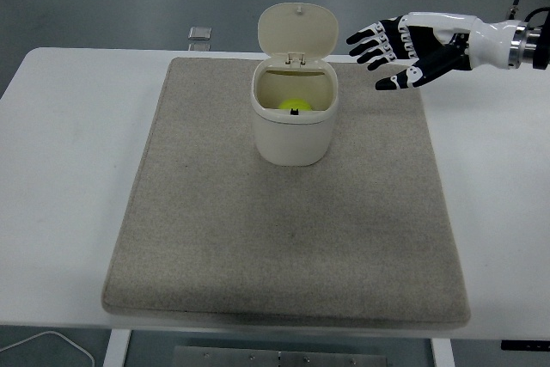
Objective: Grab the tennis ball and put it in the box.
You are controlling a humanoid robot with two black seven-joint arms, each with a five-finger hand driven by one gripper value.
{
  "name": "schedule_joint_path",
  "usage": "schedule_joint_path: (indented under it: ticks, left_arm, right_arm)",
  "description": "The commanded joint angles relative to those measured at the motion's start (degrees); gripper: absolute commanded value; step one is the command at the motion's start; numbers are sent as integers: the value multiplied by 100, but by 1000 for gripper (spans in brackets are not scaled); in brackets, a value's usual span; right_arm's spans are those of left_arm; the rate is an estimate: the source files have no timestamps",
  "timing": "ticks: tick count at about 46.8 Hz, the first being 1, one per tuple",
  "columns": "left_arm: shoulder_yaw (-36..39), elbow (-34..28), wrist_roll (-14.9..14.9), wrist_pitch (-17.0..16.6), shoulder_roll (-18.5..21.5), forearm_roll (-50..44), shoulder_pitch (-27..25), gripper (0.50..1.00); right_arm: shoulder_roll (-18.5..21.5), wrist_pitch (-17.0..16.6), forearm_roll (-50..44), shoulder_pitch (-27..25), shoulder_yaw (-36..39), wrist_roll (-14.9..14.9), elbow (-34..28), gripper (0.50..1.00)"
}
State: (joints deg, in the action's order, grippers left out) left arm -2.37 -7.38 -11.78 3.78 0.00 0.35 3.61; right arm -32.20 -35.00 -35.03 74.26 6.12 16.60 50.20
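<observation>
The yellow-green tennis ball [295, 105] lies inside the cream box [292, 137], a small bin standing on the far middle of the beige mat [284, 229], with its hinged lid [298, 30] tipped up at the back. Only the top of the ball shows above the box's front rim. My right hand [384, 58] hovers to the right of the box and above the mat's far right corner, well apart from the box. Its fingers [368, 39] are spread wide with nothing in them. The left arm is out of sight.
A small grey square object [199, 33] sits just past the white table's far edge, beyond the mat's far left corner. A white cable [43, 345] shows below the table's near left edge.
</observation>
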Motion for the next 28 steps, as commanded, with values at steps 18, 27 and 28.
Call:
schedule_joint_path:
  ticks: [18, 27, 28]
  left_arm:
    - [0, 0, 0, 0, 0, 0, 0, 992]
    - [0, 0, 0, 0, 0, 0, 0, 992]
    - [0, 0, 0, 0, 0, 0, 0, 992]
  right_arm:
    - [363, 1206, 2342, -527, -6, -719, -238, 856]
    - [416, 1539, 3097, -632, 3, -746, -247, 856]
    - [433, 1610, 3203, -658, 3, -746, -247, 856]
